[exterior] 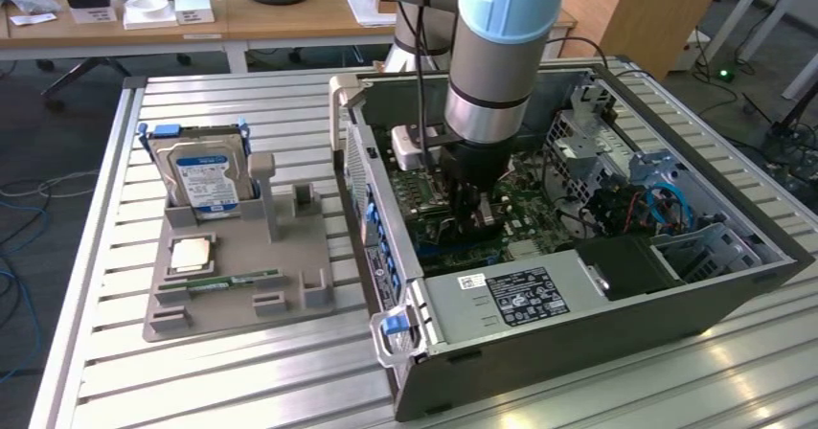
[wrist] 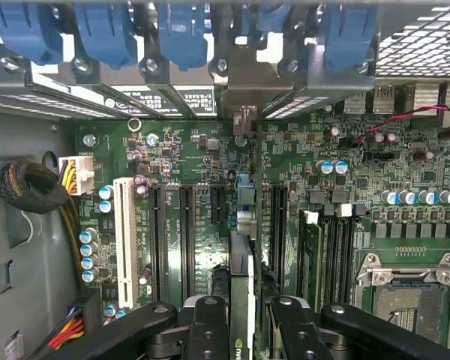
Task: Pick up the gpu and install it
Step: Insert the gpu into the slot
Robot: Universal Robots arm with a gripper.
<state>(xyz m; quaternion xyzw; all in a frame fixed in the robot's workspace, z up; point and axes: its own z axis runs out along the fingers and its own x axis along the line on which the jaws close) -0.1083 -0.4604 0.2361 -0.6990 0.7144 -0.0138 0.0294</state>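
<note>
- Gpu stands on edge inside the open computer case, at the centre of the exterior view. The gripper hangs straight down over the green motherboard.
- The two black fingers pinch the card's thin top edge from both sides. The hold is narrow, so in my judgement the card could pivot or slip between the pads if it meets resistance.
- In the wrist view the card lies among the long black slots, parallel to them. The slot under it is hidden by the card itself, so I cannot tell whether the contacts are lined up or already seated.
- A small sideways offset would probably land the card's edge on the board beside the slot. Pushing then could scrape the small parts or bend the card.
- The bracket end must meet the rear wall under the blue latches. If it catches there, the card would likely tilt and seat at one end only.
- The round capacitors and the memory stick stand close to the slots, and a drifting finger may knock them.
- The hard drive on its grey holder, at the left of the exterior view, stands well apart and is at no risk.
</note>
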